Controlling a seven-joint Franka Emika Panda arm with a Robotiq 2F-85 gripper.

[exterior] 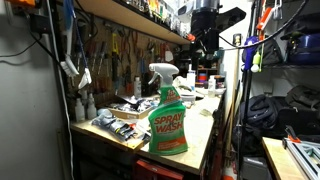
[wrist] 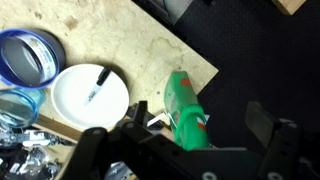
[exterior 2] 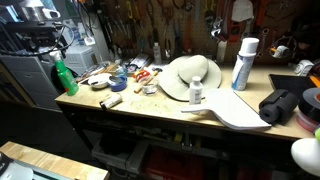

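A green Spray 'n Wash bottle (exterior: 168, 115) with a white trigger stands upright at the bench's corner; it also shows in an exterior view (exterior 2: 64, 77). My gripper (wrist: 200, 125) is open and empty and hangs above the bottle. In the wrist view the bottle (wrist: 185, 112) lies below, between the two fingers and closer to the left one, with no contact visible. The gripper also shows high over the bench in an exterior view (exterior: 205, 48).
Beside the bottle are a white round lid with a dark pen on it (wrist: 90, 95) and a blue tape roll (wrist: 30, 55). Farther along the bench (exterior 2: 150, 105) are a white hat (exterior 2: 190, 75), a white spray can (exterior 2: 243, 63), scattered tools and a black roll (exterior 2: 285, 105). A shelf (exterior: 130, 15) overhangs.
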